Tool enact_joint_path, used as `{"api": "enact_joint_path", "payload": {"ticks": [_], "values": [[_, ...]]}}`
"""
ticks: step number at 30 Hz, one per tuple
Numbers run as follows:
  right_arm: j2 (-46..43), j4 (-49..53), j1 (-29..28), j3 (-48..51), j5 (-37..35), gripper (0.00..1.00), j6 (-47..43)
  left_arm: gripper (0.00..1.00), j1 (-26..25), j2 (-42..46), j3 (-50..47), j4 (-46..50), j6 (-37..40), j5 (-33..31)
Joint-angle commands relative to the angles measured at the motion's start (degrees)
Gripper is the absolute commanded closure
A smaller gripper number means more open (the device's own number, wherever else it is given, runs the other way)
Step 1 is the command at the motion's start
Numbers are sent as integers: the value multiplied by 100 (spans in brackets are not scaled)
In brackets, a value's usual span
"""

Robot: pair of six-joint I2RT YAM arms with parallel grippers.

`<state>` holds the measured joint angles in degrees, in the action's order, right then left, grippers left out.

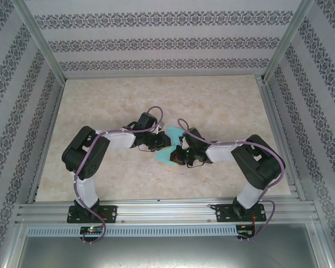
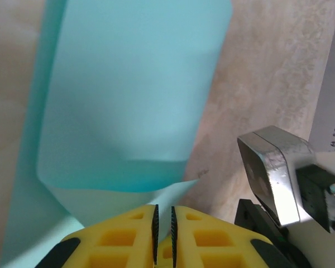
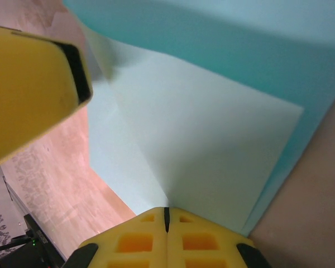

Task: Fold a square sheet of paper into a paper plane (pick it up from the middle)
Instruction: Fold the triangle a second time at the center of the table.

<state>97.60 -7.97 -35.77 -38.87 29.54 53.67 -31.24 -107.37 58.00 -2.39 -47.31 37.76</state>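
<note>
Teal paper [image 2: 128, 100] lies near the middle of the table [image 1: 223, 106], between my two arms. Both arms bend inward from the near edge until their wrists almost meet. From above I see one patch of it beyond the wrists and another on the near side, with the hardware across the part between.

On the left wrist camera the sheet is not flat. A broad flap with rounded corners rises over a paler layer, and that layer comes down to the tips of the left gripper [image 2: 163, 215]. Its yellow fingers [image 2: 201, 234] are parted by a thin slit, barely open. I cannot tell whether any paper sits in that slit. To the right a silver block [image 2: 273, 173] hangs over the marbled tabletop.

On the right wrist camera the right gripper [image 3: 167, 215] is closed tight, its pads meeting along one dark seam. The pale underside of the paper runs straight into that seam, and a crease ends right at the tips, so I read it as pinched there. A darker teal layer arches across the top and down the right side. One yellow finger of the left gripper juts in at the upper left, just beside the sheet's edge. I cannot tell whether it touches. Patterned walls [image 1: 156, 39] close off three sides of the table.
</note>
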Motion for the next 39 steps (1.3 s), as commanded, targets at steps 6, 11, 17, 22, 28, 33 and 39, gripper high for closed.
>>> {"api": "enact_joint_path", "payload": {"ticks": [6,11,17,22,28,33,39], "values": [[226,980,-44,275,-597,100,-119,87,-131,-360,181,-15,52,0],[198,1123,-20,257,-673,100,-193,88,-6,-549,-18,-123,23,-333],[131,1610,-26,144,-809,100,-446,86,225,-665,-42,-218,123,-277],[88,1652,-7,143,-735,100,-602,85,444,-717,94,-143,244,-205],[171,1488,37,187,-522,100,-646,85,734,-811,276,61,403,-186],[172,1526,66,150,-395,100,-778,85,1004,-812,361,130,489,-47],[204,1526,82,16,-309,100,-841,83,1054,-406,600,656,791,114]]}}
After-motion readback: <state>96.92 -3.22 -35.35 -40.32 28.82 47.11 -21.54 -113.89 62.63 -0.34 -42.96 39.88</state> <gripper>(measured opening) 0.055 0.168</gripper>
